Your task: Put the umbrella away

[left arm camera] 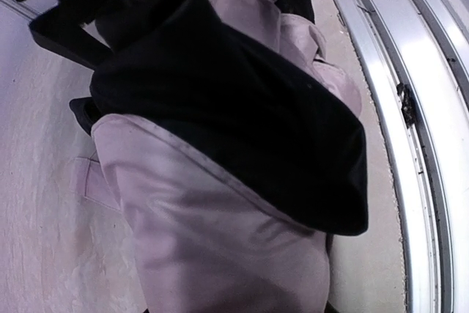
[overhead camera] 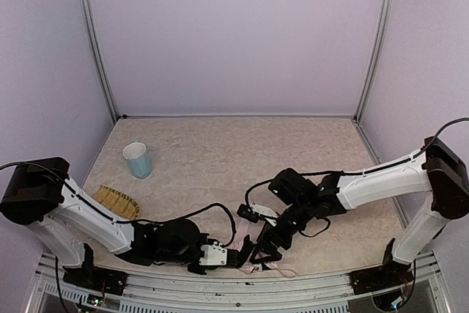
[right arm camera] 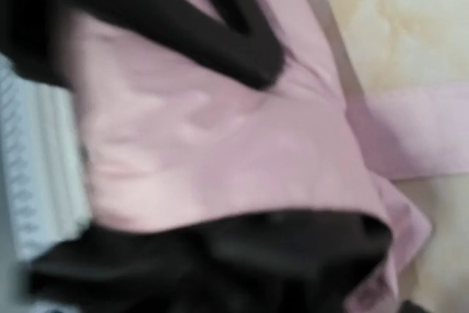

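While both arms are crowding together at the near edge of the table (overhead camera: 242, 152), I am seeing the umbrella (left arm camera: 205, 247) bundled between them, just beside the metal rail (left arm camera: 432, 144) that is running along that edge. From above, it is almost wholly hidden under the left gripper (overhead camera: 240, 254) and the right gripper (overhead camera: 265, 248); only slivers of pink are peeking out beneath them. Folds of fabric are filling both wrist views, with the left tool's fingers mostly closed on the cloth and the right tool's fingers wide apart.

Far to the left, a pale blue cup (overhead camera: 137, 160) is standing upright, well apart from the arms. A yellow woven mat (overhead camera: 117, 201) is lying nearer, partly tucked under the left arm. A black cable (overhead camera: 212, 210) is looping over the table between the two wrists.

Up close, the canopy is showing as smooth, shiny pale pink cloth with a stitched hem, folding over a matte black underside in soft rumpled lobes. A flat pink strap (right arm camera: 421, 133) is lying on the mottled beige tabletop beside the bundle. The right wrist view is blurring, so finer detail is escaping me.
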### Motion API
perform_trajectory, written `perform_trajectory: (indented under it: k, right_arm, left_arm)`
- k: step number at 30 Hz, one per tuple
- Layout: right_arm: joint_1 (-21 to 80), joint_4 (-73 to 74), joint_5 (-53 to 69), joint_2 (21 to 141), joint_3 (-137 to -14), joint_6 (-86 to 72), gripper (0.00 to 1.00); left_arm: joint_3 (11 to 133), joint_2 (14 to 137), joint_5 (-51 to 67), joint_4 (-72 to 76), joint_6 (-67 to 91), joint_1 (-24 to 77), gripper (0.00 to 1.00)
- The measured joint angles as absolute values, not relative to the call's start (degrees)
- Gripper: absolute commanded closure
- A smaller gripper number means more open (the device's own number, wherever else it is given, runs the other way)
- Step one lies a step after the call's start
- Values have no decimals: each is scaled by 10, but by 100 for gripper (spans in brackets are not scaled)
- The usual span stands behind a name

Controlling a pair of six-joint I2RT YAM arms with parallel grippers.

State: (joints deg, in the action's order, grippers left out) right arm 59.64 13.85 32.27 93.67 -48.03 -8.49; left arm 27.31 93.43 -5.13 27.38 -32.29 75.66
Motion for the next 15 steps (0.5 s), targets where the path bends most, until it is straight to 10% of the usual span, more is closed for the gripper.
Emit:
perform_trajectory:
  k: [15]
  right_arm:
    - [422,196,297,914,-540,-173,39]
  left_arm:
    - [277,941,-76,279,-334,770,85]
